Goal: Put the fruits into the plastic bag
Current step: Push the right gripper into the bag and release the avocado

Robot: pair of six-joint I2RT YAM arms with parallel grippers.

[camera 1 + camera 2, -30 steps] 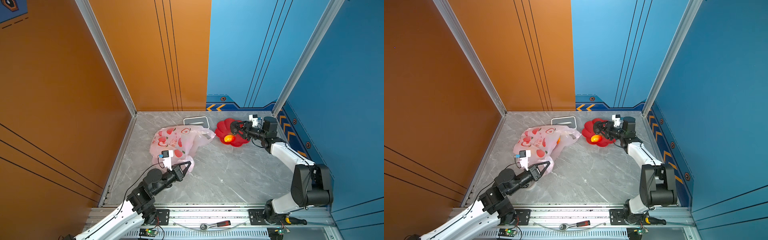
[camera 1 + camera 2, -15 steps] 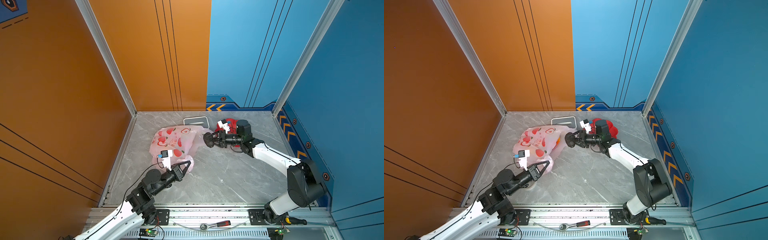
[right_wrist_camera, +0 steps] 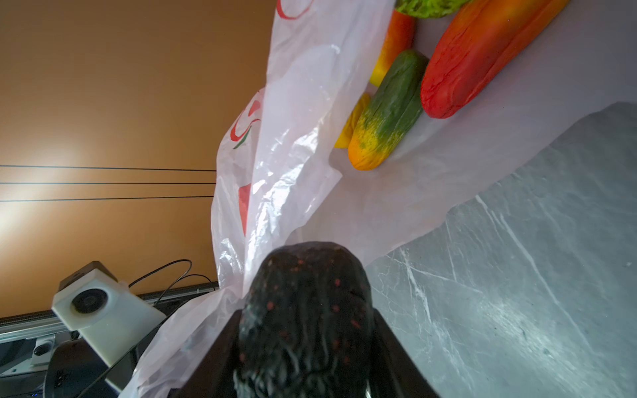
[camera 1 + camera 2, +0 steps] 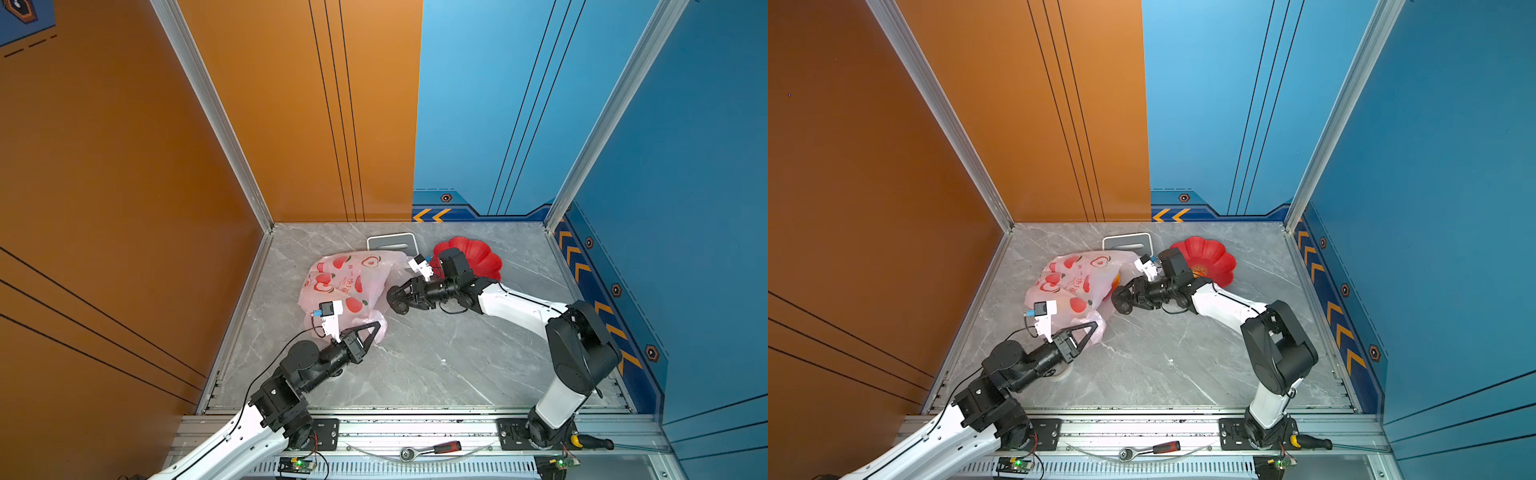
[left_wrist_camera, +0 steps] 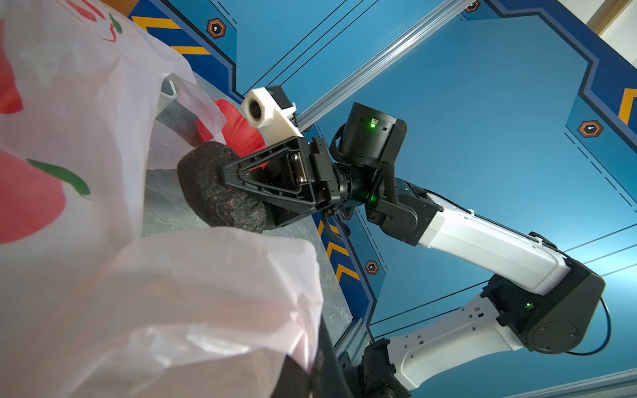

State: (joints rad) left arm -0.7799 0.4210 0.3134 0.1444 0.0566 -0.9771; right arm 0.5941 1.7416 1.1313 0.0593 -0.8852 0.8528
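We grip the avocado (image 4: 397, 301) in our right jaws at the mouth of the bag (image 4: 345, 278), left jaws closed on its near edge, other fruits (image 3: 391, 110) inside, bag lying on the surface (image 4: 440, 357).

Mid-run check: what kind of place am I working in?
Likely a lab robot booth, not a home: printed orange and blue wall panels, an aluminium mounting rail in front, a ratchet lying by it.

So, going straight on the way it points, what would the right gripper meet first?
Probably the plastic bag, loose film at its mouth; the held avocado leads, fruits lie deeper inside.
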